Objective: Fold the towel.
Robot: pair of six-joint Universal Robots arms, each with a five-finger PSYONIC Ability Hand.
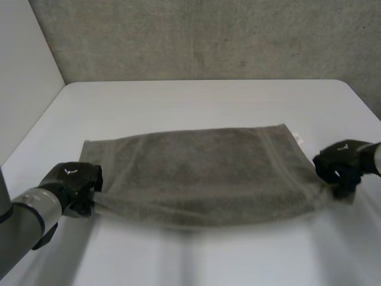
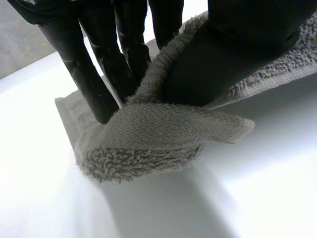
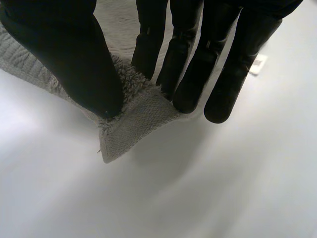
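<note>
A grey towel (image 1: 202, 173) lies spread across the white table (image 1: 208, 101), its near edge lifted slightly. My left hand (image 1: 76, 180) pinches the near left corner. In the left wrist view, the thumb (image 2: 233, 54) and fingers (image 2: 99, 74) clamp the towel corner (image 2: 148, 139), which hangs just above the table. My right hand (image 1: 340, 164) grips the near right corner. In the right wrist view, the thumb (image 3: 74, 64) and fingers (image 3: 198, 64) pinch the towel corner (image 3: 129, 124) over the table.
A small white label (image 1: 297, 139) sticks out at the towel's far right corner, seen too past my right fingertips (image 3: 258, 64). A grey wall (image 1: 208, 36) stands behind the table. Bare tabletop lies beyond the towel and in front of it.
</note>
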